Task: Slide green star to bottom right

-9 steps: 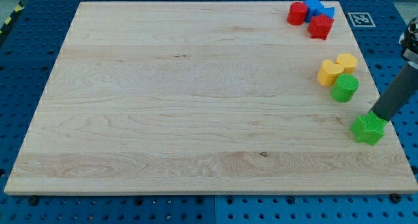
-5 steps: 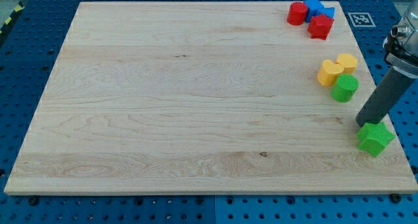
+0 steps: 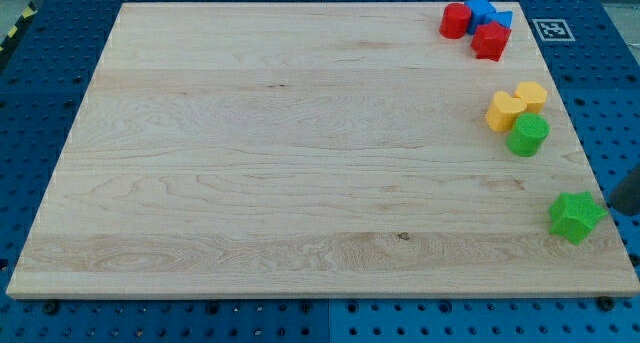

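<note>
- Green star (image 3: 576,217) sits near the board's (image 3: 300,163) right edge, a little above the bottom right corner; a strip of bare wood lies between it and the bottom edge.
- Only a dark sliver of the rod (image 3: 628,195) shows at the view's right edge, just right of the star. My tip itself is in view there; contact with the star cannot be told. No jaws on this rig, so nothing is clenched or released.
- Judgement: star is close to goal; one short nudge toward the bottom edge would finish.
- Method: bring my tip to the star's upper side, centred, and push slowly so that it does not spin or slip off the right edge.
- Green cylinder (image 3: 527,136), yellow heart (image 3: 505,112) and a second yellow block (image 3: 532,95) lie well above; not in the path.
</note>
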{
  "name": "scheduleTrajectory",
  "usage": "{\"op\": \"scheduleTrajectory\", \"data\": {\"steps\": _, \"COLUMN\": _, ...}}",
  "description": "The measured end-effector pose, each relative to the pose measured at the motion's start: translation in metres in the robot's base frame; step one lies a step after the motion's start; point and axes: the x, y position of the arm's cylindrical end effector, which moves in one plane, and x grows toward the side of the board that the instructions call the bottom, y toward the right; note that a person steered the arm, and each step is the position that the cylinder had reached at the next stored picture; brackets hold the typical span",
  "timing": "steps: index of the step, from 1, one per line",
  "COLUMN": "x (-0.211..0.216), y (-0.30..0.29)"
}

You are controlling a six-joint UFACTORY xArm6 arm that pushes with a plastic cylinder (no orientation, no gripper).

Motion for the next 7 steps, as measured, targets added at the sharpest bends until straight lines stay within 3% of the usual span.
{"op": "scheduleTrajectory", "data": {"steps": 3, "x": 0.001, "y": -0.048}}
{"op": "scheduleTrajectory", "data": {"steps": 7, "x": 0.001, "y": -0.045}}
